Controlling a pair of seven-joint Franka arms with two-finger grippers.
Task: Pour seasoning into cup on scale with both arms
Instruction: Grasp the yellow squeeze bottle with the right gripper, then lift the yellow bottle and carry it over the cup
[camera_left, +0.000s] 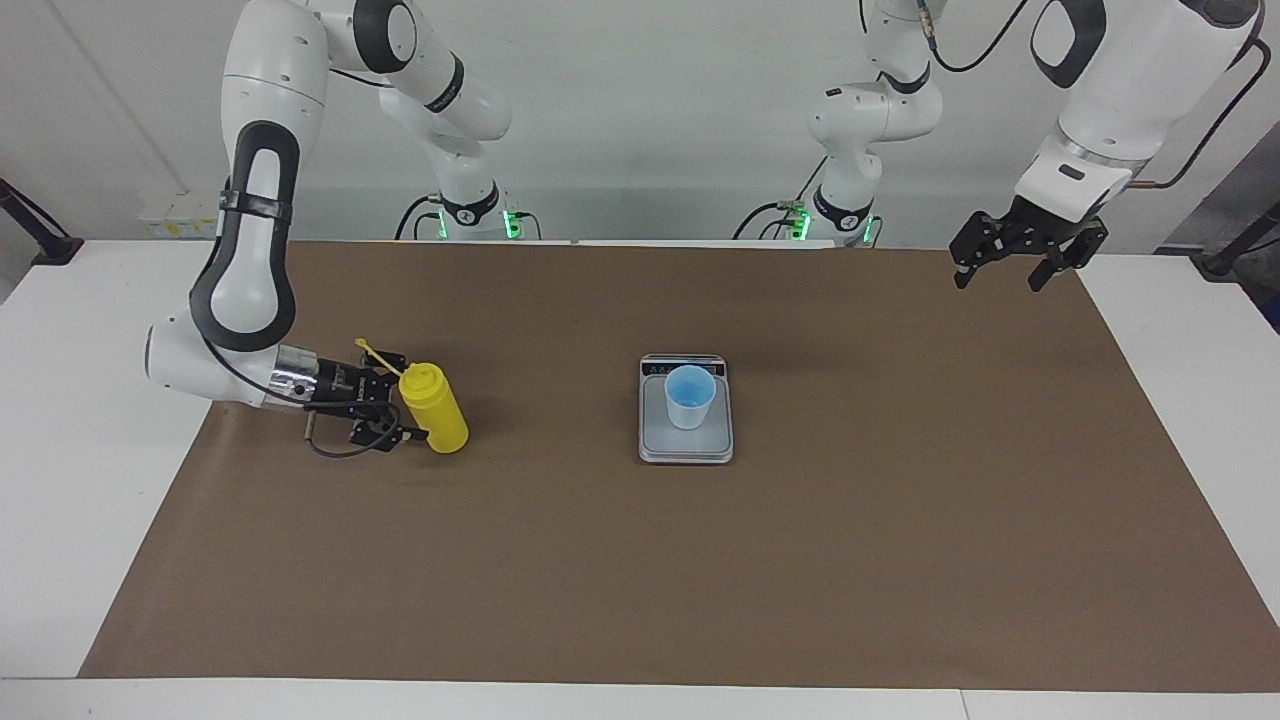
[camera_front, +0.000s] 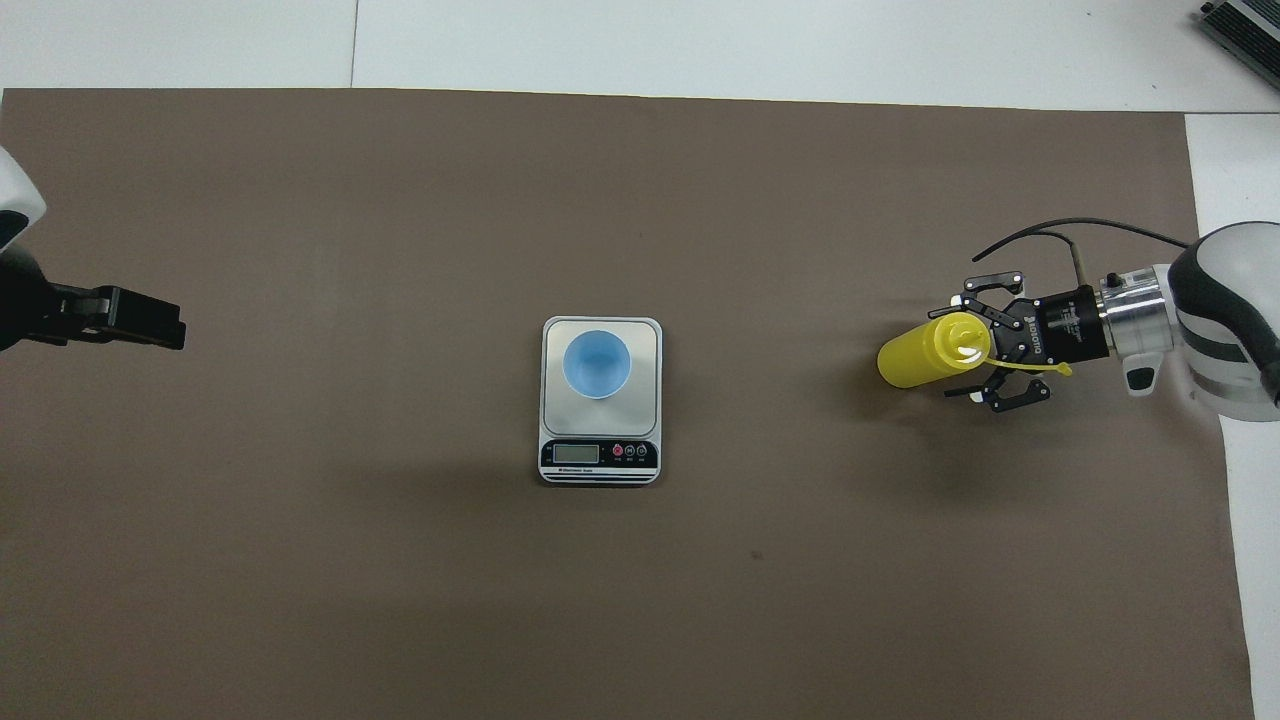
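In the facing view, the seasoning bottle (camera_left: 434, 409) stands upright on the brown mat (camera_left: 640, 560) that covers the tabletop (camera_left: 60, 480), toward the right arm's end, with its thin cap strap (camera_left: 377, 355) sticking out from the nozzle over the right arm's wrist. The right gripper (camera_left: 398, 410) is low and level beside the bottle, its jaws spread wide with one finger on each side of the bottle's body; whether the fingers touch the plastic cannot be told, and they are not closed on it. The scale (camera_left: 686, 440) lies at the middle of the mat with its dark display strip along the edge nearer to the robots, and the cup (camera_left: 689, 397) stands upright on its platform. The left gripper (camera_left: 1005, 272) hangs in the air over the mat at the left arm's end, jaws apart and holding nothing; that arm waits. In the overhead view, the seasoning bottle (camera_front: 928, 351) shows its nozzle top framed by the right gripper (camera_front: 962, 345), whose spread fingers reach along the bottle's two sides while the cap strap (camera_front: 1035, 367) trails out toward the wrist. The cup (camera_front: 597, 364) sits on the scale (camera_front: 600, 440), well apart from the bottle. The left gripper (camera_front: 165, 323) enters from the edge over the mat (camera_front: 400, 600), seen side-on and empty.
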